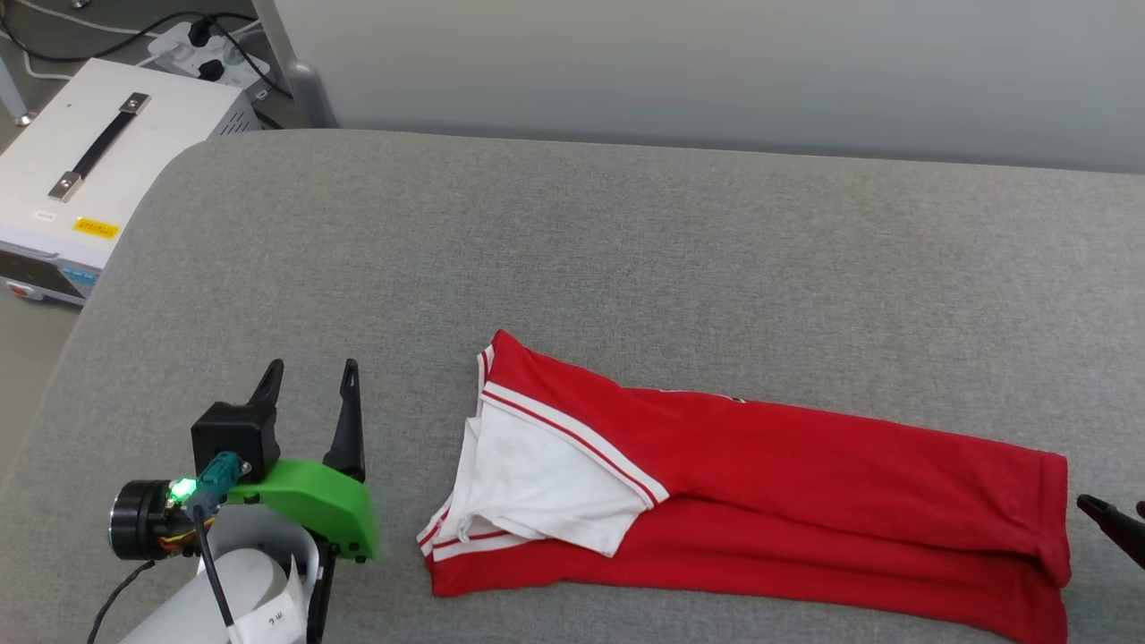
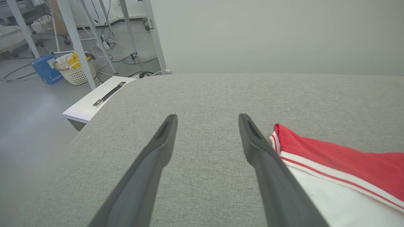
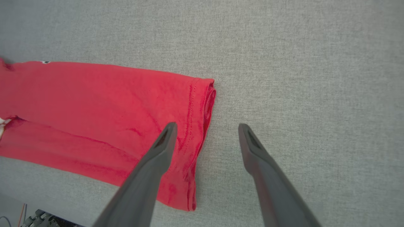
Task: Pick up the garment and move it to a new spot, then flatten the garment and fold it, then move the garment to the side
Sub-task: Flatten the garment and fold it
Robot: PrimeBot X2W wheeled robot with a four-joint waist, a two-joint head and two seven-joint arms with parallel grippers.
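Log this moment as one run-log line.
garment: folded lengthwise, lying on grey fabric surface | left gripper: open, empty, beside sleeve end | right gripper: open, empty, at hem end

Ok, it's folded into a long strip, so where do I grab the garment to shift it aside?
Pinch the garment at both short ends: left gripper on the sleeve end, right gripper on the hem, each from its own side. It lies long between them.
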